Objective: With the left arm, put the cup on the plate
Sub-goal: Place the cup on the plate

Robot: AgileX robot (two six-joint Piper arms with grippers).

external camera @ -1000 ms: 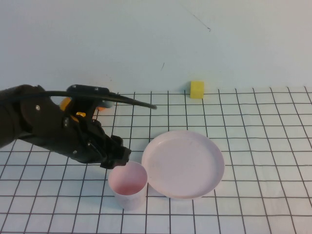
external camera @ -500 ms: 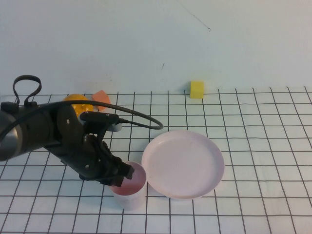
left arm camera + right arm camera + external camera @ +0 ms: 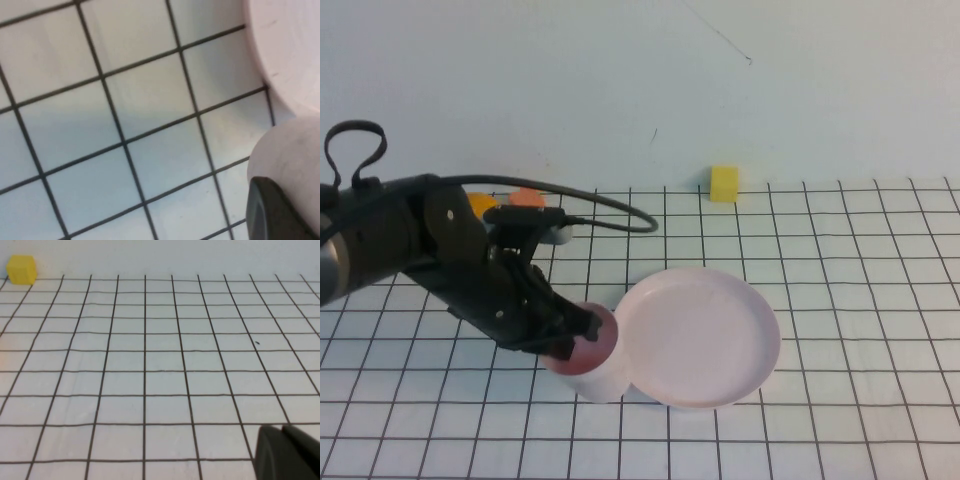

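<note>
Nearest you, the cup [image 3: 590, 355] is hanging just off the checked cloth [image 3: 840, 300], tipping a little toward the left, its far side just touching or overlapping the near-left rim of the plate [image 3: 700, 335]. The left gripper [image 3: 570, 340] is reaching into the cup's mouth from the left, and its fingers appear to be pinching the cup's wall at the rim, one finger inside and one outside; the dark bulk of the arm is hiding the contact, so take that as likely rather than certain. In the left wrist view you are seeing the cup's pale side [image 3: 290, 150] against a dark fingertip, with the plate's edge [image 3: 280, 45] just beyond. That rim grip is suiting a handleless tumbler, and the tilt suggests you are beginning to lift it. The plate is lying flat and bare, just beside the cup, so the carry is looking short.

The right gripper [image 3: 287, 452] is hanging low over bare cloth, parked; its fingers are shut. Farthest off, a yellow block [image 3: 724, 184] is resting by the wall.
</note>
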